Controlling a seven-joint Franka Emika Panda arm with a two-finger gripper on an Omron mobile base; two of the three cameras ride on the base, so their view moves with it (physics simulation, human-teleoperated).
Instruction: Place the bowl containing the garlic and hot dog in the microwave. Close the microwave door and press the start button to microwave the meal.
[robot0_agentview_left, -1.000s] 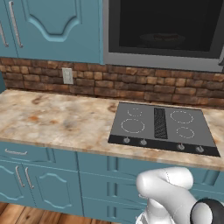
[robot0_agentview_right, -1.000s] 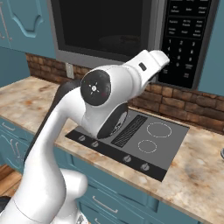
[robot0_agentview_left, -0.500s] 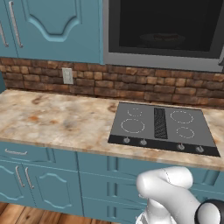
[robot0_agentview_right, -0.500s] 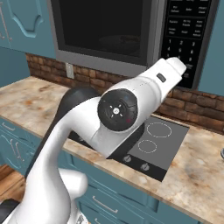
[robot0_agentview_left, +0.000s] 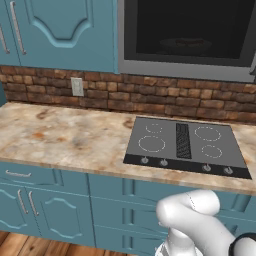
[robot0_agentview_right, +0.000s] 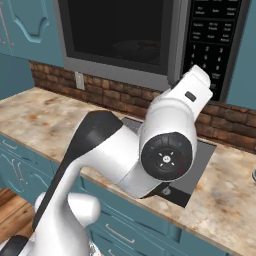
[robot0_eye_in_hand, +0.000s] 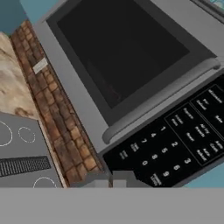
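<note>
Handle (robot0_eye_in_hand: 159, 101) lengthwise beside keypad (robot0_eye_in_hand: 179, 140)

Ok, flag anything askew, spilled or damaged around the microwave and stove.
Nothing stands out. The grey-framed microwave door sits shut and flush, the black cooktop lies square on the marbled counter, with no spills showing.

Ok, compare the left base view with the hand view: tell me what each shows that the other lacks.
Left base view alone: the teal drawers under the counter, and the bowl faintly visible behind the shut microwave door. Hand view alone: the black keypad with white-labelled buttons and the door's long curved handle. Both share the door's dark window, the brick backsplash, the wall outlet, the cooktop and the marbled counter.
</note>
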